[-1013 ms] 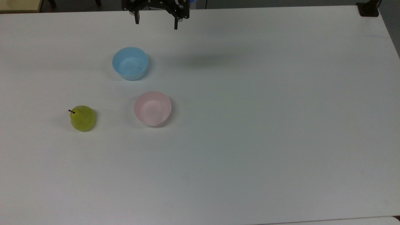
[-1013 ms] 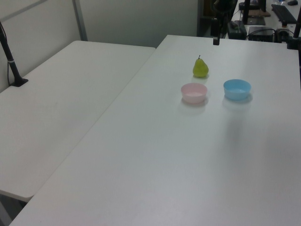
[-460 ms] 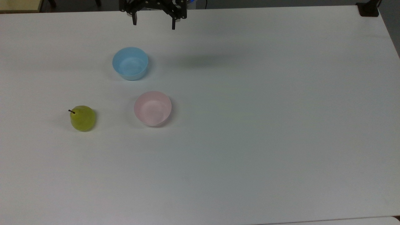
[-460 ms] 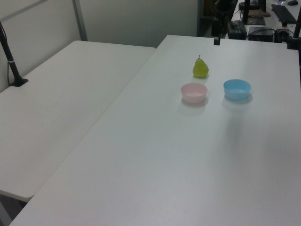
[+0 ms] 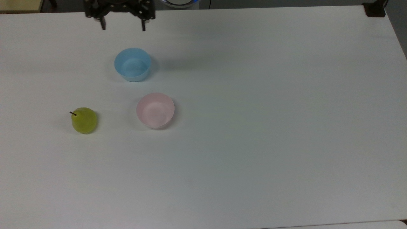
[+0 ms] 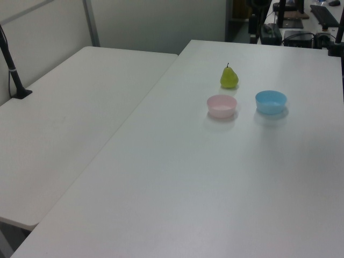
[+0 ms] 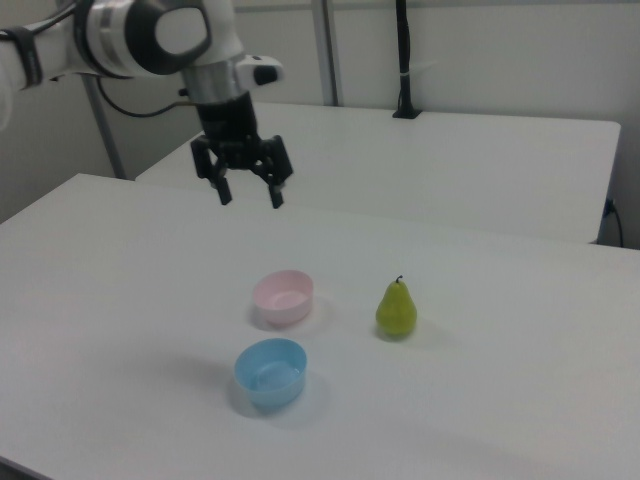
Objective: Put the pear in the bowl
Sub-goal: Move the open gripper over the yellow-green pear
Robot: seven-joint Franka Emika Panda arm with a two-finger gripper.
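1. Change from the earlier pictures: the gripper [image 5: 123,28] has shifted toward the top view's left along the table's far edge; a second ago it hung right of the blue bowl's position, now its two fingertips straddle a spot above and slightly left of that bowl. The pear and both bowls lie exactly where they did

2. Gripper, one: black, two-fingered, on a white arm [image 7: 130,35]; fingers spread wide apart, gripping nothing, pointing down and held in the air well above the table [image 5: 270,127]. In the right view the gripper [image 7: 250,200] appears above and to the left of the pink bowl

3. Pear [image 5: 84,120], one: yellow-green, standing upright on the table with a short dark stem. In the top view it sits left of the pink bowl, apart from it; in the right view the pear [image 7: 397,308] stands to the right of that bowl; in the left view the pear [image 6: 229,77] is beyond it

4. Pink bowl [image 5: 155,110], one: pale pink, round, upright, with nothing inside. Seen also in the left view [image 6: 222,105] and the right view [image 7: 284,296]

5. Blue bowl [image 5: 132,64], one: light blue, similar in size, upright, nothing inside, near the pink bowl but not touching it. Right view [image 7: 270,371]: nearest the camera

6. Tables: the white one bearing the items, and a second white table [image 6: 70,123] butted alongside

7. Dark post [image 6: 11,64], one, clamped at the second table's edge

8. Writing, brands, labels: none can be read
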